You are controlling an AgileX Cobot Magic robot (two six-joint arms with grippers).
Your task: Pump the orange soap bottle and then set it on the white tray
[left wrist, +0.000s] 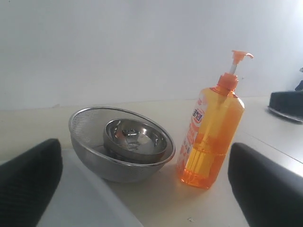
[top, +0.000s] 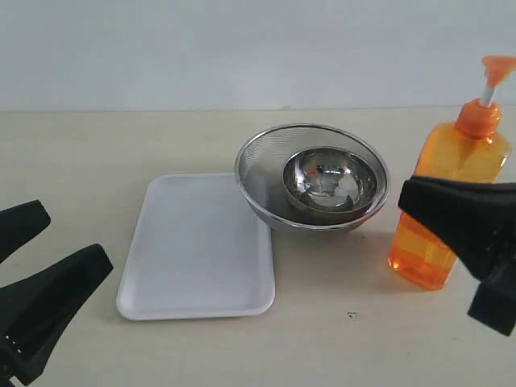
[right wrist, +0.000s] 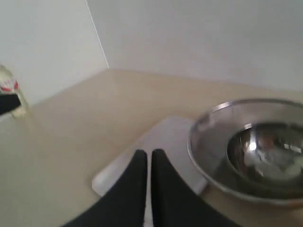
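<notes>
The orange soap bottle (top: 447, 161) stands upright at the right of the table, its pump head (top: 496, 71) up on the white stem. In the left wrist view the orange soap bottle (left wrist: 210, 127) shows its printed label. My right gripper (top: 407, 197) is shut with nothing in it and hangs in front of the bottle's middle, hiding part of the body. Its shut tips (right wrist: 148, 153) point over the white tray (right wrist: 165, 137). The white tray (top: 197, 246) lies flat left of centre. My left gripper (top: 72, 235) is open at the lower left, fingers (left wrist: 28, 184) wide apart.
A steel mesh bowl (top: 258, 157) with a smaller steel bowl (top: 330, 181) inside stands between tray and bottle, its edge overlapping the tray's far right corner. A pale wall runs behind the beige table (top: 81, 153).
</notes>
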